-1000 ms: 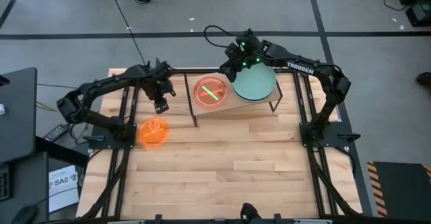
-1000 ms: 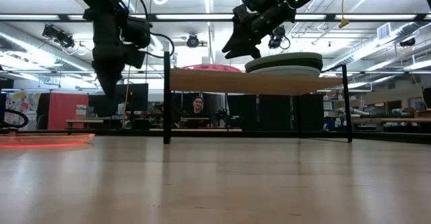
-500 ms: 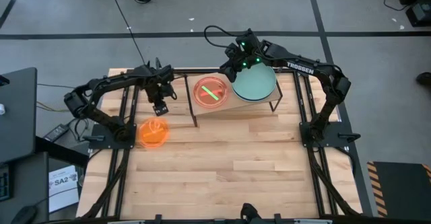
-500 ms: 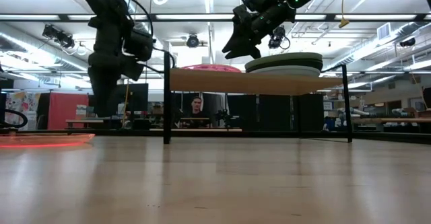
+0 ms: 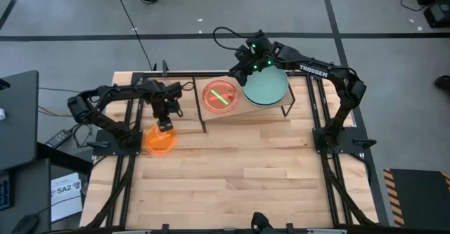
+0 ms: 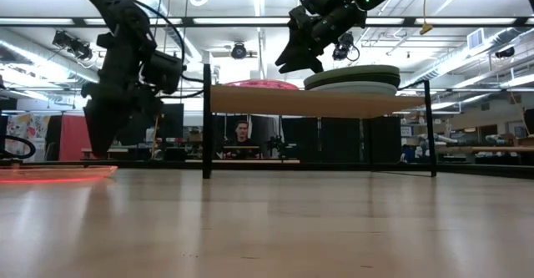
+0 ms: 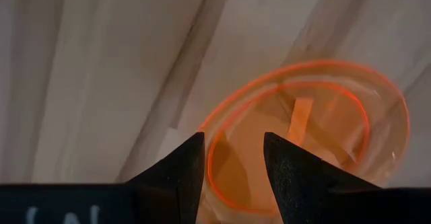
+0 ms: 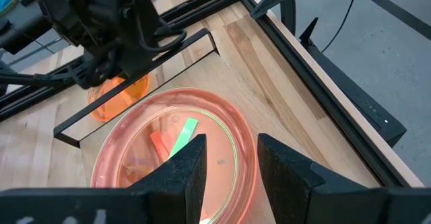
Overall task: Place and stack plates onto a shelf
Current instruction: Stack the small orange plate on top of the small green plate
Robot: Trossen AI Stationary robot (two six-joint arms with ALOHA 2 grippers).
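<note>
A translucent orange plate (image 5: 160,140) lies flat on the slatted tabletop near its left side, also showing as plate (image 7: 306,136) and plate (image 6: 52,174). My left gripper (image 5: 165,124) hovers open just above its far rim, gripper (image 7: 232,173) with one finger on either side of the rim line, touching nothing. On the shelf (image 5: 246,109) sit a pink-topped stack of small plates (image 5: 220,95) and a stack of larger plates topped by a light-blue one (image 5: 266,86). My right gripper (image 5: 244,67) stays open above the shelf's far edge, between the two stacks.
The shelf stands on thin black legs (image 6: 206,119) at the table's far middle. Black arm-mount rails (image 5: 130,121) run along both table sides. The near half of the slatted tabletop (image 5: 239,178) carries no objects. A person (image 6: 244,136) sits in the room beyond.
My left gripper has moved toward the table's near edge and down, from beside the shelf's left end toward the orange plate, staying open. The plates and shelf have not moved.
</note>
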